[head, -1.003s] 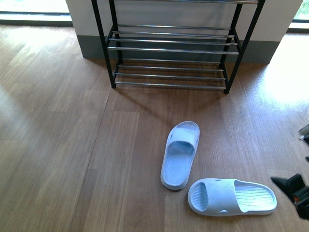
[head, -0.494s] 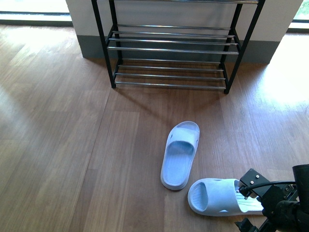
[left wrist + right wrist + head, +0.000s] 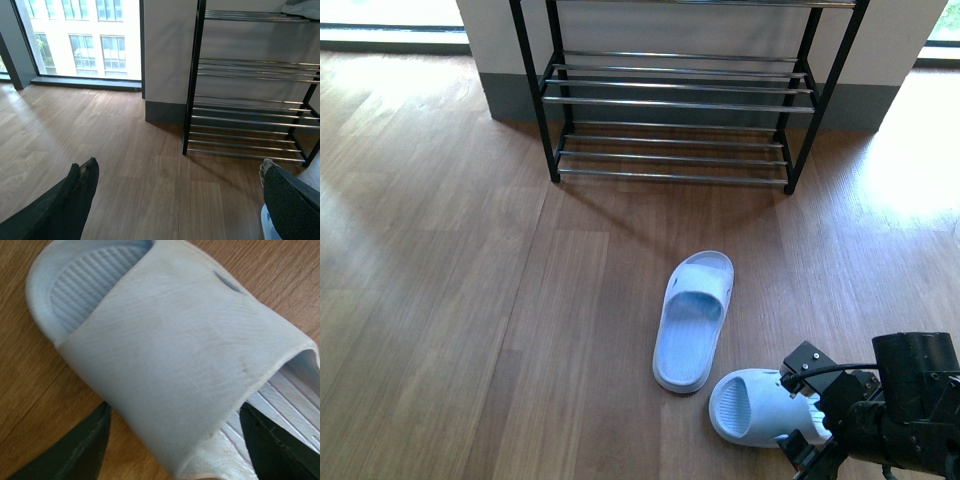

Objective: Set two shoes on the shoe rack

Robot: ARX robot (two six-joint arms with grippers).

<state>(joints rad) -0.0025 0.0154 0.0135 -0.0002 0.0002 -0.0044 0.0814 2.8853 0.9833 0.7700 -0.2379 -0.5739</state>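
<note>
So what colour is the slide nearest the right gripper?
The slide is pale blue-white; the right wrist view shows it best.

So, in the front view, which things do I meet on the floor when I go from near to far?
near slide → far slide → rack → wall
</note>
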